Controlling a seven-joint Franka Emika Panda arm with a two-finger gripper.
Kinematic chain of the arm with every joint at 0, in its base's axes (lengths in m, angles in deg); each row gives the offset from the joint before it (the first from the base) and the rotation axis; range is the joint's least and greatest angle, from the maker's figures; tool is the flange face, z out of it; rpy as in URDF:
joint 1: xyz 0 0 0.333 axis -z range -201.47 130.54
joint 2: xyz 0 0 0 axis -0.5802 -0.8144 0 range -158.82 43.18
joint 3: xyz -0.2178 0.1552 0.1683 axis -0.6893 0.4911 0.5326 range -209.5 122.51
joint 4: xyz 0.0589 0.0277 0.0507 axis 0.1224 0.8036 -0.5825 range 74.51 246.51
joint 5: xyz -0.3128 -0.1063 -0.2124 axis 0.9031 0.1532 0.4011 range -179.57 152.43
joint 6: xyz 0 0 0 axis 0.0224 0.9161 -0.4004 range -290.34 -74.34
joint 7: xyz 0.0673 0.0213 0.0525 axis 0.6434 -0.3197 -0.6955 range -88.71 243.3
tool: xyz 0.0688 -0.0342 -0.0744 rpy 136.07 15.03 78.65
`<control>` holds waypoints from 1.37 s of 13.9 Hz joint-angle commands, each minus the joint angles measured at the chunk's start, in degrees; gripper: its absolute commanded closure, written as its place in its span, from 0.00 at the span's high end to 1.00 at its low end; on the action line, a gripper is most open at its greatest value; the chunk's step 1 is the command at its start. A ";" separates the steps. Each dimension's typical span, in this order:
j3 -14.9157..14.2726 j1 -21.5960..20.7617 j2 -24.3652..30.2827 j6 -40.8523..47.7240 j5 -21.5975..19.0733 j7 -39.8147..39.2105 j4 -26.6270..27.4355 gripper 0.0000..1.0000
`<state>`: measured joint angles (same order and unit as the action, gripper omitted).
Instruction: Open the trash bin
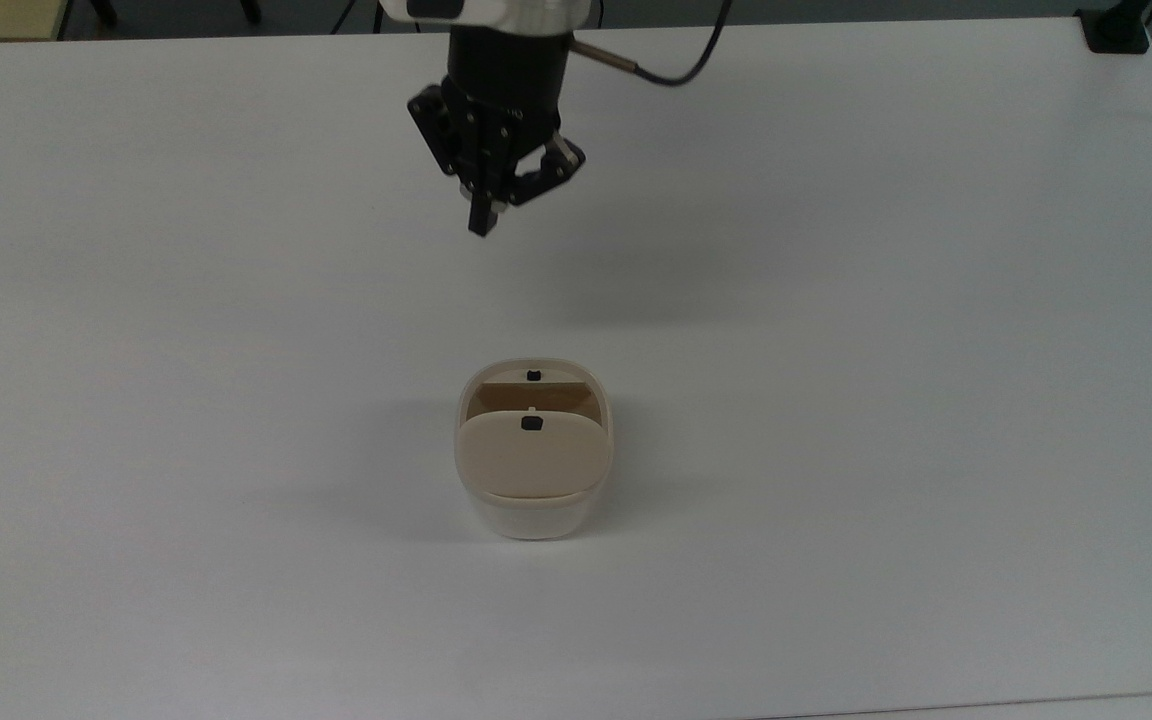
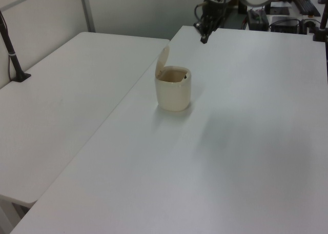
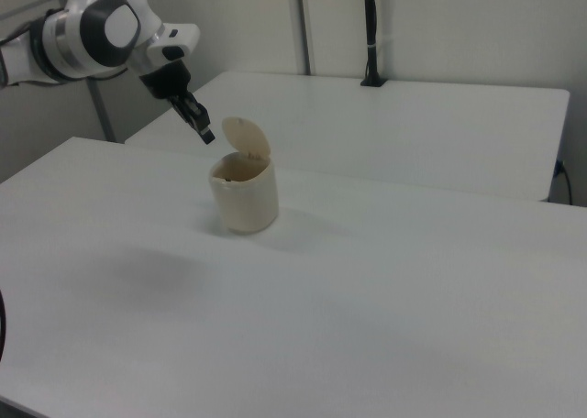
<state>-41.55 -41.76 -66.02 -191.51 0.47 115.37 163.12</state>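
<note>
The trash bin [image 1: 534, 522] is a small cream rounded-square tub near the middle of the white table [image 1: 886, 350]. Its flat beige lid [image 1: 533, 462] with a small black button stands swung up on its hinge, and the inside is exposed. The lid [image 2: 163, 59] rises on the left view's left side of the bin [image 2: 173, 90]. In the right view the raised lid [image 3: 248, 141] tops the bin [image 3: 243, 198]. My gripper [image 1: 481, 225] hangs shut and empty above the table, well beyond the bin toward the top view's top. The same gripper [image 2: 204, 39] [image 3: 205, 136] is apart from the bin.
A dark cable [image 1: 676, 72] trails from the wrist. A black clamp [image 1: 1116, 30] sits at the top view's upper right corner. A second white table [image 2: 61, 90] adjoins, with a black post [image 2: 13, 54] on it. The post [image 3: 370, 33] stands far behind.
</note>
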 commanded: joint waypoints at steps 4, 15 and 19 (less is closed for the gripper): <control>0.17 1.98 9.17 12.53 -5.95 -7.83 3.63 1.00; 1.84 8.92 13.04 15.45 -6.31 -22.75 6.98 1.00; 1.22 7.96 12.16 15.19 -6.40 -25.59 6.01 1.00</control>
<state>-40.75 -33.79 -54.65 -176.36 -4.49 92.43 168.48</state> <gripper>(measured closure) 0.000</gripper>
